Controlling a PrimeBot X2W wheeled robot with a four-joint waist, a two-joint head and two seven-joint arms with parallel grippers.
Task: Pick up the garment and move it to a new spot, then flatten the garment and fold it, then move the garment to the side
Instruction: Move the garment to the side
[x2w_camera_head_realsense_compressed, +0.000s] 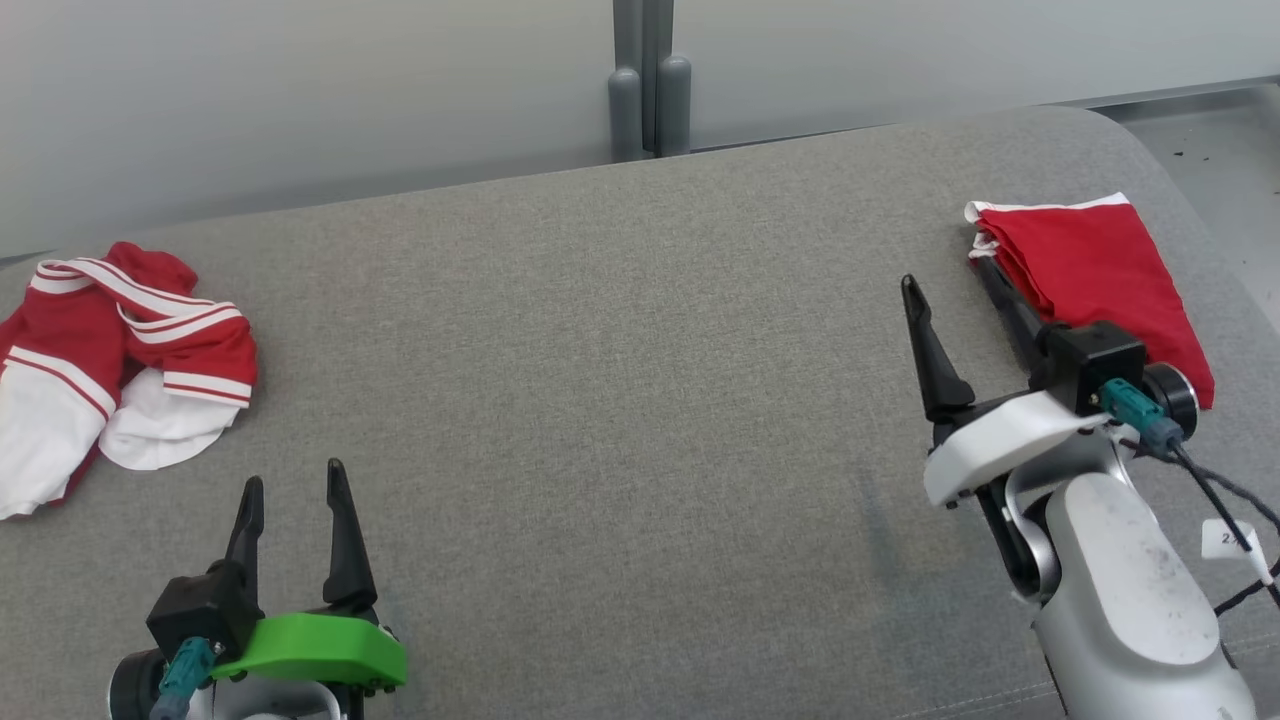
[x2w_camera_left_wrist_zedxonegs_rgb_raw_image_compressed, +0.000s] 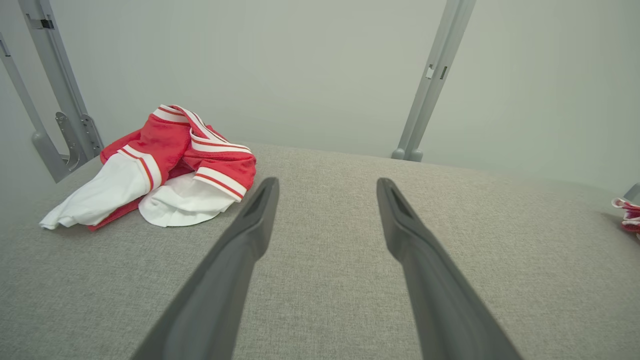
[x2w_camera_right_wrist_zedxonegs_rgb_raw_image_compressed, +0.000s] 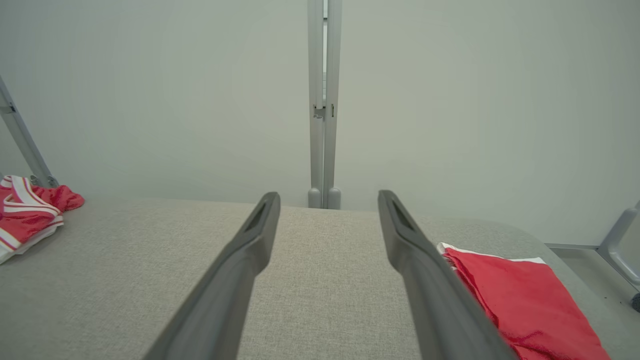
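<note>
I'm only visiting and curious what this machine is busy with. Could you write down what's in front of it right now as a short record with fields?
surface: grey padded top
crumpled garment: red and white, heaped at the robot's left
folded garment: red with white trim, lying flat at the robot's right
left gripper: open, empty, apart from the crumpled garment
right gripper: open, empty, alongside the folded garment's edge; contact cannot be told

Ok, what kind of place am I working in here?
Likely a lab or test cell, not a home: grey fabric-covered table, pale wall panels joined by grey metal posts, and a crumpled garment and a folded garment staged at opposite ends.
</note>
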